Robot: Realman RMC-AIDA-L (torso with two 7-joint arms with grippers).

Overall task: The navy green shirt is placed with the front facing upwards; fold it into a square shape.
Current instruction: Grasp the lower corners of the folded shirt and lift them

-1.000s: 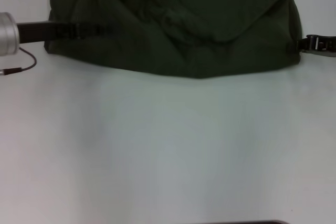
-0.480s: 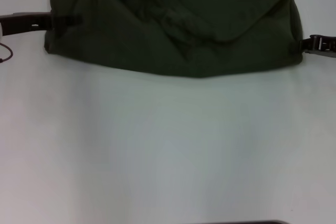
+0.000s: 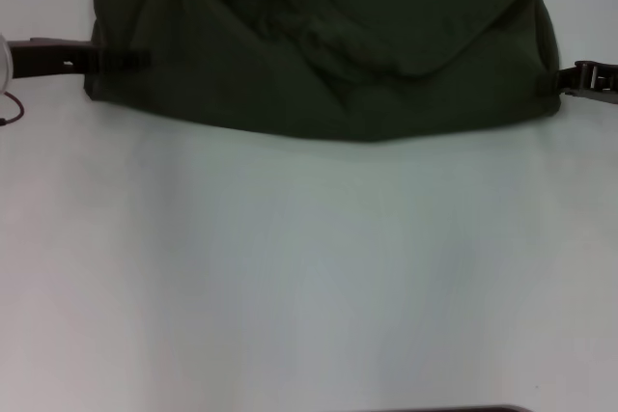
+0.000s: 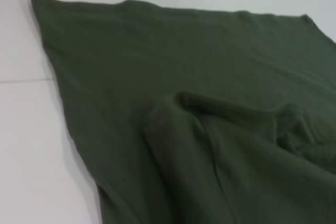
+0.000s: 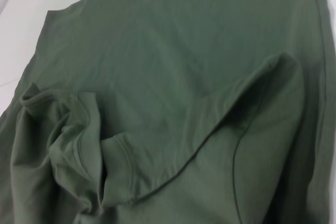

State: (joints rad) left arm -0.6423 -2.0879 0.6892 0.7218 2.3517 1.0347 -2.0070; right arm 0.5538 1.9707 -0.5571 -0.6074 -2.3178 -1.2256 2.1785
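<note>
A: Where is the shirt (image 3: 328, 45) found?

B: Across the top of the head view, on the white table (image 3: 309, 267), with loose folds bunched in the middle.

A: And the grippers?

B: The left gripper (image 3: 121, 60) is seen at the upper left edge, the right gripper (image 3: 570, 79) at the upper right. The right one holds the shirt's edge; whether anything is held by the left one cannot be told.

A: What could be spoiled?

B: If the edges are pulled unevenly, the bunched folds may be trapped, and no clean square would be obtained.
</note>
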